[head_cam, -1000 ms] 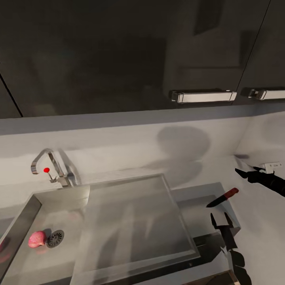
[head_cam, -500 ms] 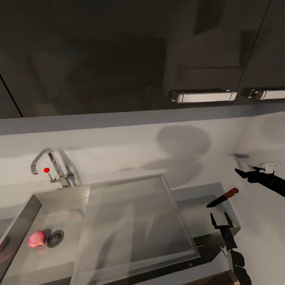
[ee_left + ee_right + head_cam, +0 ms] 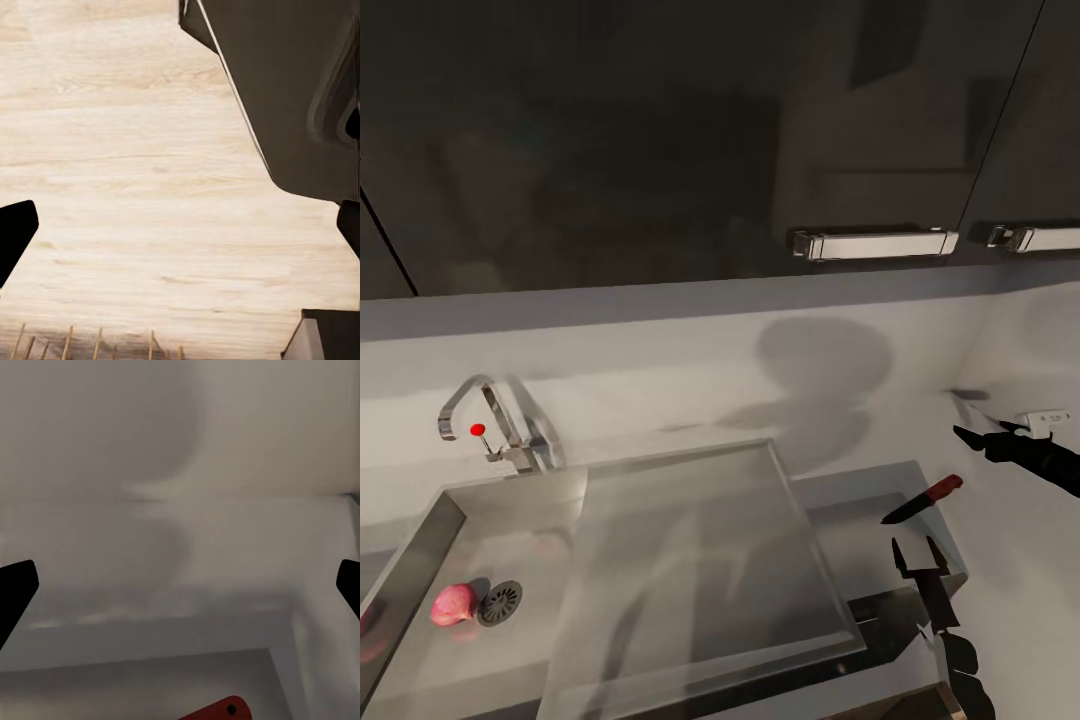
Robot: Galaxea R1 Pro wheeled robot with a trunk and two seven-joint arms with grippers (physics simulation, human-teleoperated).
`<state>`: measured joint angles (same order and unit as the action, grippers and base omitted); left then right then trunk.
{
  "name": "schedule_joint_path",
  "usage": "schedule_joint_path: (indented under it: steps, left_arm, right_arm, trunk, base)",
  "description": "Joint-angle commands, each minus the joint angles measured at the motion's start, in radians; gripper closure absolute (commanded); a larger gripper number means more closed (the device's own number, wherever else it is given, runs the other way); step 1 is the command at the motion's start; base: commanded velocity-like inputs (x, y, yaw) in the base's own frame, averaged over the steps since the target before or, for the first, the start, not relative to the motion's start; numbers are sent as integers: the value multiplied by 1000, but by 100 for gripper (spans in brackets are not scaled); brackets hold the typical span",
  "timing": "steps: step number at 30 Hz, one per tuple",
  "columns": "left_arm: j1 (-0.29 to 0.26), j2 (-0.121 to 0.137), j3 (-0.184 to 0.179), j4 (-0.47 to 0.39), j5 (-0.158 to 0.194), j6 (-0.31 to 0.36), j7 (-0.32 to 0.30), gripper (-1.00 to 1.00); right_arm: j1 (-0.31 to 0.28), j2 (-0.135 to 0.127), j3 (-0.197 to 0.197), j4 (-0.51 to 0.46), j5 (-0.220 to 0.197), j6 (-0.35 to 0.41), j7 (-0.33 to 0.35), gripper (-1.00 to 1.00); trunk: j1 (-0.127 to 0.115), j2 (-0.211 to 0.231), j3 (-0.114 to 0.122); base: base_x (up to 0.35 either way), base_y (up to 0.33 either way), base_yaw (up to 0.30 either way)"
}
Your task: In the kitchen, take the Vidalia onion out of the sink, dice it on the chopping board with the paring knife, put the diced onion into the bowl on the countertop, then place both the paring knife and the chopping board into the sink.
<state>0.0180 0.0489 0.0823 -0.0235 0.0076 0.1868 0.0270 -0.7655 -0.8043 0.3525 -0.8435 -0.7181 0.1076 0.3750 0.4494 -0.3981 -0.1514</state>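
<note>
A pink Vidalia onion (image 3: 452,605) lies in the sink basin (image 3: 420,560) beside the round drain (image 3: 500,602). The paring knife (image 3: 925,499), with a dark blade and a red handle, lies on the ledge right of the steel drainboard (image 3: 700,560). My right gripper (image 3: 918,556) stands open above and to the right of the knife, beyond its handle end. In the right wrist view the red handle (image 3: 225,709) shows ahead of that gripper (image 3: 180,585), not between its fingers. My left gripper (image 3: 180,232) is open over wood floor. The chopping board and the bowl are out of view.
A chrome tap (image 3: 485,420) with a red knob stands behind the basin. Glossy black upper cabinets (image 3: 660,140) with chrome handles hang overhead. My right gripper, dark with a white part (image 3: 1025,440), is by the right wall past the knife. A dark cabinet (image 3: 292,90) is near the left gripper.
</note>
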Motion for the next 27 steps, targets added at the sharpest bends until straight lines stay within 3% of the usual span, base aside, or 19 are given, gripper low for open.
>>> schedule_joint_path:
  steps: [1, 4, 13, 16, 20, 22, 23, 24, 27]
  left_arm:
    - [0, -1, 6, -3, 0, -72, 1, -100]
    - [0, -2, 5, -3, 0, -106, 1, -100]
    - [0, -5, 5, -3, 0, -117, -1, -100]
    - [0, -2, 5, -2, 0, -116, -1, -100]
    - [0, -1, 5, -1, 0, -116, -1, -100]
    - [0, -2, 5, -1, 0, -116, -1, -100]
    - [0, -2, 5, -1, 0, -116, -1, -100]
    - [0, -2, 5, -1, 0, -116, -1, -100]
    - [0, -4, 5, -1, 0, -116, -1, -100]
  right_arm:
    - [-1, -1, 3, 0, -10, 4, 0, -100]
    - [-1, -1, 3, 0, -10, 4, -1, -100]
    - [-1, 1, 11, 0, -10, 17, 0, -100]
    - [-1, 1, 50, 0, -8, 64, 1, -100]
    - [-1, -2, 73, 0, 14, 138, 2, -100]
    - [-1, -8, 82, -1, 69, 175, 4, -100]
    - [-1, -19, 85, -1, 130, 191, 7, -100]
    - [-1, -26, 86, -1, 166, 197, 11, -100]
    - [0, -63, 84, -38, 375, 212, 141, -100]
  trunk:
    - [1, -2, -2]
    - [1, -2, -2]
    - [1, -2, -2]
    - [1, -2, -2]
    - [1, -2, -2]
    - [1, -2, -2]
    - [1, -2, -2]
    - [1, -2, -2]
    - [1, -2, -2]
  base:
    - [0, 0, 0]
    - [0, 0, 0]
    - [0, 0, 0]
    - [0, 0, 0]
    - [0, 0, 0]
    - [0, 0, 0]
    - [0, 0, 0]
    - [0, 0, 0]
    - [0, 0, 0]
